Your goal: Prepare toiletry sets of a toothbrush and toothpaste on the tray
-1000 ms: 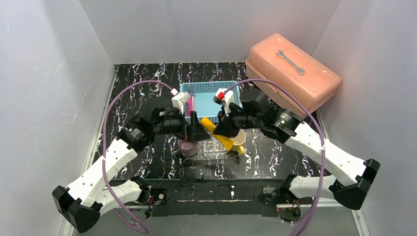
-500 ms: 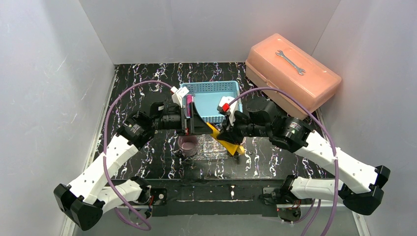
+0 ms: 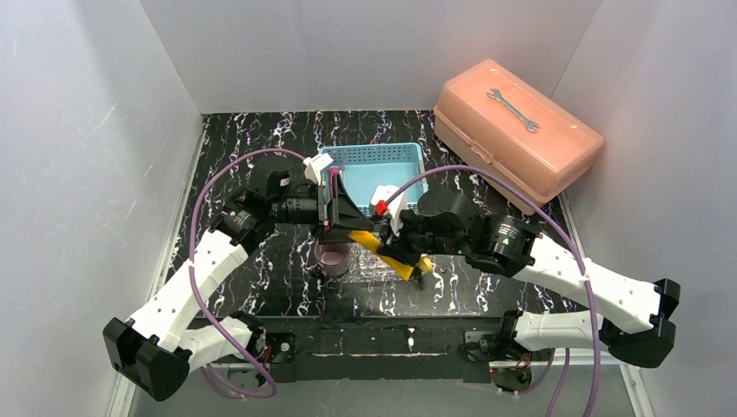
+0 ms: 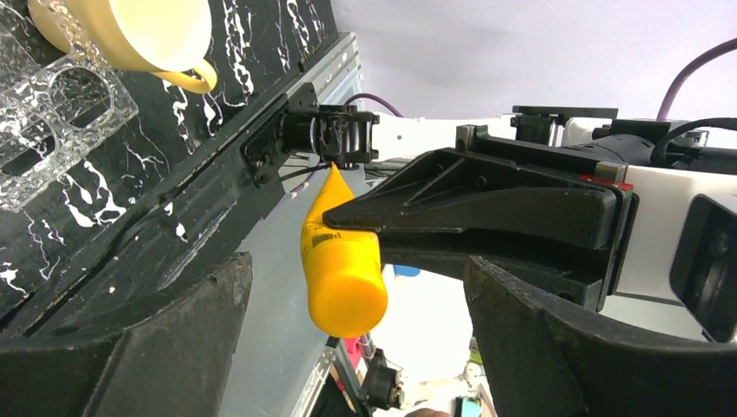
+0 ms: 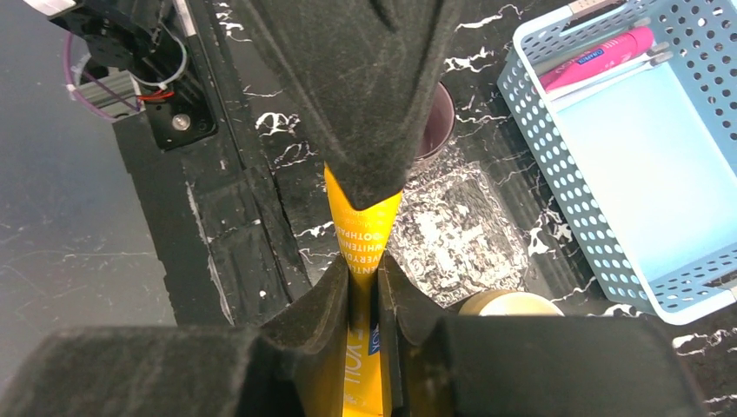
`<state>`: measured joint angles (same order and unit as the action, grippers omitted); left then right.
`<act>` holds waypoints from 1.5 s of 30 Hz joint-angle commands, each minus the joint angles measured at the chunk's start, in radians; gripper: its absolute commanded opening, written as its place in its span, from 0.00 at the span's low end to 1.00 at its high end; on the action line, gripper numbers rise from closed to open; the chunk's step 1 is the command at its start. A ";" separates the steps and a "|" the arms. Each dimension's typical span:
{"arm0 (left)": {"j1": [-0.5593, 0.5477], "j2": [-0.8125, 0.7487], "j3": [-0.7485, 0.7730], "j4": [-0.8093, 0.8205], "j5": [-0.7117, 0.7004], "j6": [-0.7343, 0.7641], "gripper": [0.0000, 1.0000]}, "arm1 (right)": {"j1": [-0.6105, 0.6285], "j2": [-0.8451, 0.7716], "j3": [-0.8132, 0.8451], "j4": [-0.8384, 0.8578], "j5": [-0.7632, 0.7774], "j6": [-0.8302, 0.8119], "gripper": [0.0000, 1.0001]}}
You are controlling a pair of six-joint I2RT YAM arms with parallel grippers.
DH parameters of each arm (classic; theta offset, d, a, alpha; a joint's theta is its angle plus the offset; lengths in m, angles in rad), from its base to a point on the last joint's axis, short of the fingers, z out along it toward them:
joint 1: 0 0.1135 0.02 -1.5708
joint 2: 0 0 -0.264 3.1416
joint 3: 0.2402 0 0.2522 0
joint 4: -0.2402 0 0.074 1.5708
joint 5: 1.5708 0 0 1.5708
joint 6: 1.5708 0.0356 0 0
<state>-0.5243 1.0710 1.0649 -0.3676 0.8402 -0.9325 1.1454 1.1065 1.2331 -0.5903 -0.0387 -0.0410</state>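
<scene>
Overhead view of a black marbled worktop [image 3: 248, 143] inside a white-walled booth. Two white robot arms reach in from the near edge and meet over the middle.

The right jaws are clamped on a yellow tube [image 3: 388, 253] of toothpaste. They hold it in the air, slanted, above the right part of a small clear glittery tray [image 5: 461, 226]. In the right wrist view the two black fingers press flat against the tube's sides, and its printed lettering runs up between them.

The left jaws stand wide apart around the free end of the same tube. In the left wrist view there is one finger on either side of the tube, with a clear gap on both sides, so they are not gripping it.

The tray lies flat on the worktop, just in front of a light-blue mesh basket [image 3: 369, 153]. A purple cup [image 3: 333, 258] stands just beside the tray's left edge, and a yellow cup [image 5: 508, 304] stands just beside its right.

Inside the basket, a pink tube [image 5: 600, 54] lies along one wall. Thin pale toothbrushes [image 5: 608, 74] lie right beside it.

A salmon-pink toolbox [image 3: 530, 148] sits at the far right of the worktop. A metal wrench [image 3: 513, 110] lies on its lid.
</scene>
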 commanded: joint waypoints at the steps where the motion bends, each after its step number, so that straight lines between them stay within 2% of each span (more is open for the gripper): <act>1: 0.010 -0.007 0.022 -0.044 0.062 0.005 0.87 | 0.021 0.003 0.054 0.031 0.077 -0.018 0.23; 6: 0.012 -0.007 0.021 -0.063 0.073 0.026 0.75 | 0.032 0.012 0.064 0.036 0.094 -0.019 0.23; 10: 0.011 -0.008 0.018 -0.069 0.075 0.039 0.69 | 0.039 0.022 0.074 0.034 0.095 -0.017 0.24; 18: 0.012 0.001 0.006 -0.061 0.090 0.055 0.64 | 0.057 0.049 0.101 0.030 0.097 -0.012 0.24; 22: 0.012 0.008 0.009 -0.060 0.100 0.066 0.58 | 0.064 0.062 0.113 0.032 0.100 -0.015 0.24; 31: 0.012 0.015 0.001 -0.063 0.122 0.094 0.38 | 0.075 0.089 0.120 0.034 0.127 -0.021 0.25; 35: 0.012 0.016 -0.001 -0.065 0.133 0.109 0.26 | 0.078 0.093 0.121 0.040 0.129 -0.022 0.31; 39: 0.012 0.017 -0.003 -0.065 0.129 0.120 0.00 | 0.080 0.093 0.121 0.039 0.138 -0.022 0.37; 41: 0.011 0.018 -0.008 -0.065 0.119 0.125 0.00 | 0.080 0.091 0.118 0.042 0.145 -0.023 0.42; 45: 0.037 0.004 -0.013 -0.076 0.091 0.148 0.00 | 0.080 0.069 0.095 0.059 0.180 -0.020 0.60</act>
<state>-0.5095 1.0924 1.0584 -0.4351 0.9131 -0.8181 1.2198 1.1995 1.3041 -0.5972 0.0986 -0.0559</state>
